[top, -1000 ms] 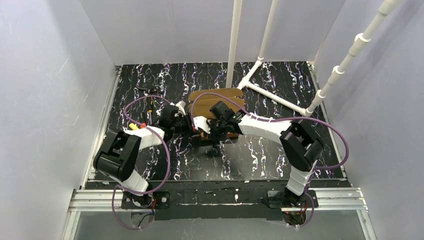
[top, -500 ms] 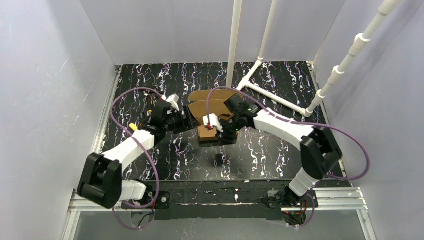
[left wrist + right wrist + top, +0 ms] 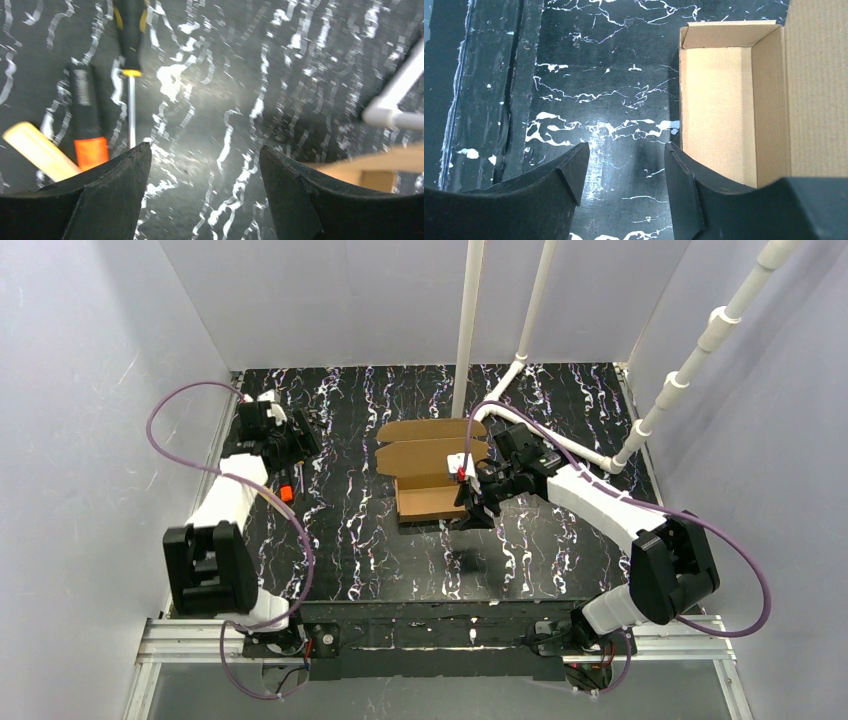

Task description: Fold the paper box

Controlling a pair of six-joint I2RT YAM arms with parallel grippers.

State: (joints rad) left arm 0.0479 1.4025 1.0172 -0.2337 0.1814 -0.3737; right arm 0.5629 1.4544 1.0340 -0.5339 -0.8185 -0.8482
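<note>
1. The paper box (image 3: 431,475) sits near the middle of the black white-veined table (image 3: 340,540); it is brown, unprinted and partly folded; an open tray faces up on its near side, with flat flaps spread out behind it on the far side.
2. In the right wrist view the tray of the paper box (image 3: 719,110) shows a pale floor and upright walls at its corner; a broad ribbed panel lies along the right edge of that picture.
3. The right gripper (image 3: 470,508) hangs at the box's right near corner; its jaws stand moderately apart with only table between them; in its own camera the right gripper (image 3: 624,170) has one finger (image 3: 684,195) just beside the tray's outer wall, and I cannot tell whether it touches.
4. The left gripper (image 3: 300,443) is well apart from the box, off to its left and near the table's left edge; its jaws are spread wide and hold nothing; the left gripper (image 3: 205,165) looks down on tools on the table.
5. Left of the box, below the left gripper, lie three tools: a screwdriver (image 3: 129,35) with a black and yellow handle, a black tool with an orange band (image 3: 87,120), and a pale yellow handle (image 3: 37,150); they lie close together.
6. A white pipe frame (image 3: 466,330) rises just behind the box; one of its bars runs along the table to the box's far right; a pipe joint (image 3: 395,105) shows above a sliver of cardboard (image 3: 380,167) in the left wrist view.
</note>
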